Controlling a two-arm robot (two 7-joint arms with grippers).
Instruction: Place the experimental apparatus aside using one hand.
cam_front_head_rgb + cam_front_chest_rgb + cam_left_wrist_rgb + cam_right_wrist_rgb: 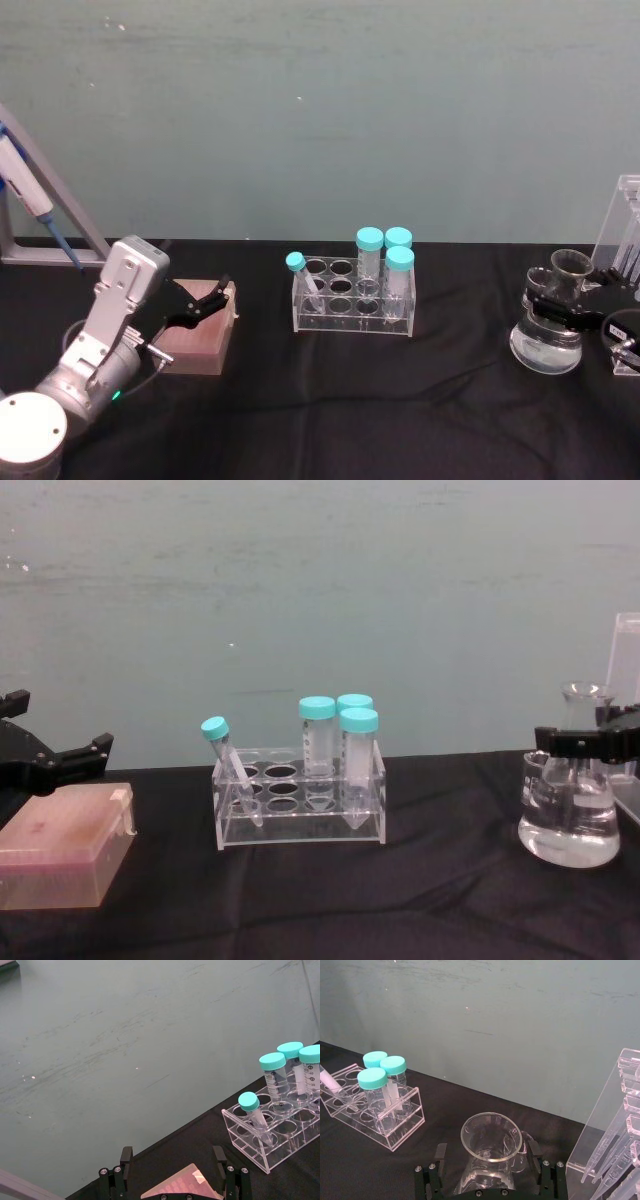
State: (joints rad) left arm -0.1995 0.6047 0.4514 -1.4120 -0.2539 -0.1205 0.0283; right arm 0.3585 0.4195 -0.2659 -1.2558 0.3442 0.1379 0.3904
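Here, in the head view, the right gripper [556, 303] sits at the neck of the flask [548, 335], which stands at the right of the table [330, 400] just beside the pipette stand [628, 228]; the left gripper [205, 300] hovers spread over a pink box [198, 338], holding nothing, and the tube rack [352, 296] stands mid-table. No writing reads on the white label near the right edge. In the left wrist view, the left fingers [125, 1160] stand wide either side of the box, and the tubes [274, 1076] carry graduation marks, with 40 and 30 just legible on one. In the right wrist view, the right fingers [439, 1152] flank the flask's neck; whether they are touching the glass I cannot tell. A loose hold here would likely let smooth glass slip. In the chest view, the flask holds clear liquid low in its body; a tilt or jerk could slosh it, and a careless swing might knock the stand.
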